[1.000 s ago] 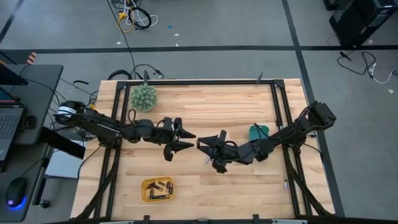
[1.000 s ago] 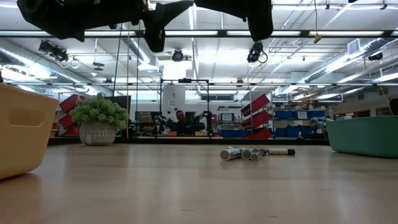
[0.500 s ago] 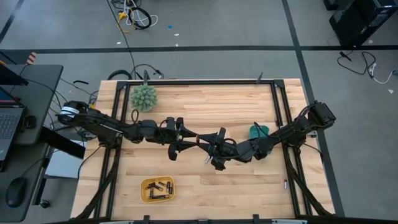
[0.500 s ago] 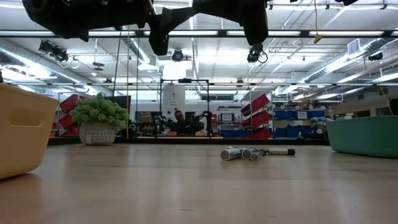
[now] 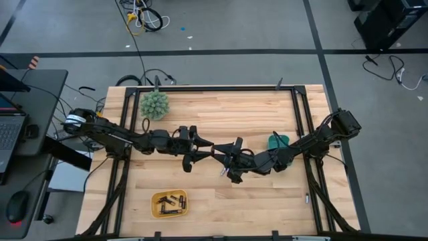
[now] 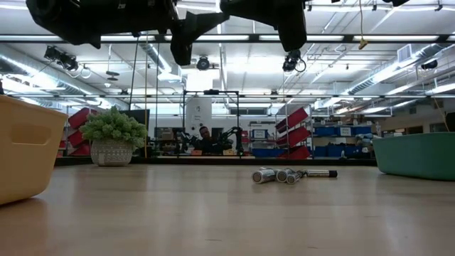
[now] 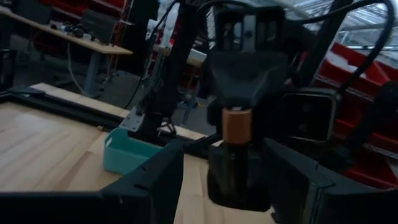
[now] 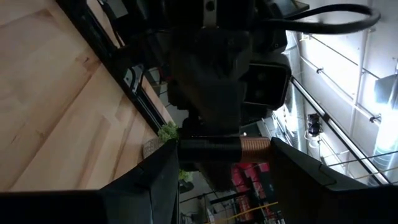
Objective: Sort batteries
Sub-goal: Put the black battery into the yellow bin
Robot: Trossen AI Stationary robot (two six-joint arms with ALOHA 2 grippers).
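Note:
High over the table's middle my two grippers face each other. My right gripper is shut on one battery, dark with a copper-coloured end. My left gripper stands open right in front of it, its fingers apart on either side of the line to the battery; I cannot tell whether they touch it. A few silvery batteries lie loose on the table below. A yellow tray holds several dark batteries. My right gripper pinches the battery end to end: one finger sits on its copper end, the other on its dark end. The fingers come level from the table's right. The battery stands about upright, copper end up, well clear of the table.
A teal tray sits right of centre, behind my right arm. The spiky green ball stands at the far left. The yellow tray is near the front edge, left of centre. Bare wood lies between them. A person sits far behind the table.
My left gripper has edged toward the right gripper, closing the small gap between the two pairs of fingertips, and has tipped slightly. My right gripper has kept still with the battery.

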